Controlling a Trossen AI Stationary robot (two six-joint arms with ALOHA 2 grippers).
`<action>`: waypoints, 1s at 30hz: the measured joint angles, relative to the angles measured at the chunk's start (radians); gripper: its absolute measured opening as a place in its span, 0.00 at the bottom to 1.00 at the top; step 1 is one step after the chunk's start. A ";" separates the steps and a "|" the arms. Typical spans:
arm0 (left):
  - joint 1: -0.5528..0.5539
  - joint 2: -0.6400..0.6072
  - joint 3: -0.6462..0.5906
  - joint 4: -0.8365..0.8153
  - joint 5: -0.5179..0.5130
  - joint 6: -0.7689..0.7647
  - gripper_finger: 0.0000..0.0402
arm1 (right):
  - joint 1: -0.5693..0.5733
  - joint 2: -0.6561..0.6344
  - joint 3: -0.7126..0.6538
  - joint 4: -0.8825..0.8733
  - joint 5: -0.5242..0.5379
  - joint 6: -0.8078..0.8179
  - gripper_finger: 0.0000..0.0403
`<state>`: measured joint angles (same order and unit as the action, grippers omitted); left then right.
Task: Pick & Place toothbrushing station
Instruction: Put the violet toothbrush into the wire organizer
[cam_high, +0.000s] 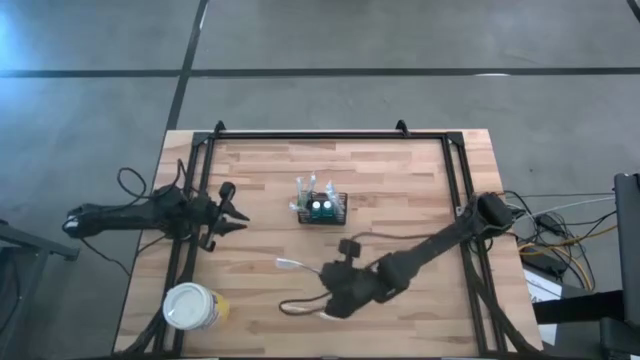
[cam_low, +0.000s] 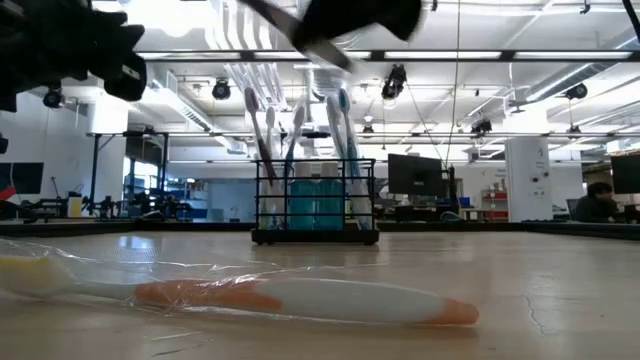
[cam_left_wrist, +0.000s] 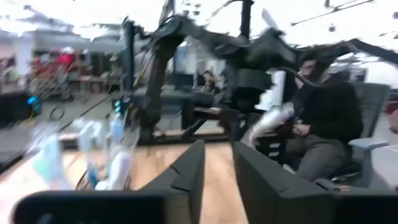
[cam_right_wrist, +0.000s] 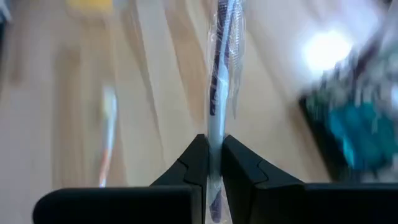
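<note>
The toothbrushing station (cam_high: 322, 208) (cam_low: 315, 205), a black wire caddy, stands on its base at the middle of the table. It holds upright toothbrushes and teal bottles. My right gripper (cam_high: 325, 282) (cam_right_wrist: 214, 140) hangs above the table, nearer the near edge than the caddy. It is shut on a toothbrush in a clear wrapper (cam_right_wrist: 221, 68) (cam_high: 288, 265). Another wrapped toothbrush, orange and white (cam_low: 300, 297) (cam_right_wrist: 106, 137), lies flat on the table near the front. Left of the caddy, my left gripper (cam_high: 235, 210) (cam_left_wrist: 217, 168) is raised and open, with nothing between its fingers. My right gripper pinches the wrapped toothbrush's handle (cam_right_wrist: 216, 127) between its two fingers. The brush runs on forward along the fingers, toward the table's left. The fingers slant downward, and the brush is lifted clear of the table.
A yellow cup with a white lid (cam_high: 192, 307) stands at the near left corner. A black frame (cam_high: 330, 135) runs along the table's far and side edges. Bare wood lies between the caddy and the cup. A seated person (cam_left_wrist: 323, 124) is beyond the table.
</note>
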<state>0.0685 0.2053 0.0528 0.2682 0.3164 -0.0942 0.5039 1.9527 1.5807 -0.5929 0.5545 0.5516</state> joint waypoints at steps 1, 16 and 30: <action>-0.013 0.012 0.001 0.024 0.001 0.007 0.26 | -0.011 -0.017 -0.016 0.062 0.003 -0.047 0.06; -0.066 0.232 0.170 0.039 0.008 0.049 0.45 | -0.176 -0.097 -0.277 0.791 -0.058 -0.457 0.06; -0.067 0.514 0.338 0.058 -0.045 0.071 0.43 | -0.228 -0.097 -0.254 0.791 -0.002 -0.514 0.06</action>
<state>0.0013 0.7193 0.3913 0.3267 0.2714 -0.0231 0.2764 1.8553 1.3268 0.1986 0.5527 0.0371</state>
